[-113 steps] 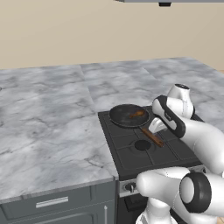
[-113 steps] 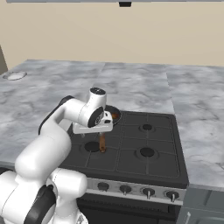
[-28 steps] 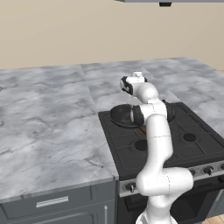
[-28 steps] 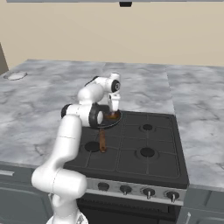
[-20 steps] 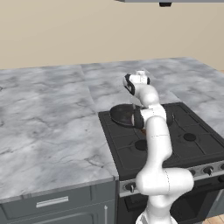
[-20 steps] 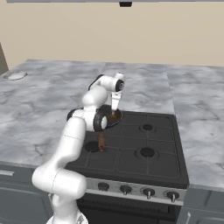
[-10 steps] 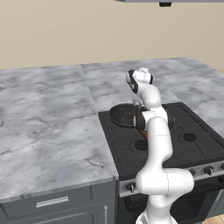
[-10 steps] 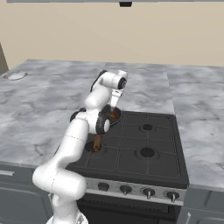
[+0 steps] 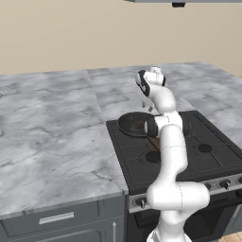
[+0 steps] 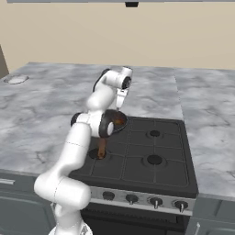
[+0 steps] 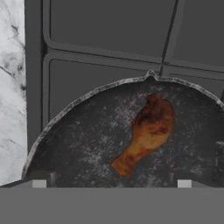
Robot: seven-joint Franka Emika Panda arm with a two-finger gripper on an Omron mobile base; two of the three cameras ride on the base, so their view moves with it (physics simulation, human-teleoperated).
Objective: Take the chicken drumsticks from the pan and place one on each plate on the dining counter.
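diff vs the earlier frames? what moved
The arm unfolded from a low crouch beside the stove and rose, swinging the gripper over the pan. Nothing grasped: one drumstick lies in the pan below the open gripper. Pan turned slightly, stovetop unchanged.

One glazed drumstick (image 11: pixel 148 131) lies flat in the dark pan (image 11: pixel 87 131) — bone end down-left

A black stovetop (image 9: pixel 189 156) with round burners (image 10: pixel 154 160) lies under and in front of the hand. A row of control knobs (image 10: pixel 156 201) lines its front edge, well below the hand. Grey marbled counter (image 9: pixel 52 146) runs beside the stove to the hand's left and behind it. A beige wall (image 9: pixel 71 33) rises beyond. A grey drawer front with a handle (image 9: pixel 56 218) sits below the counter.
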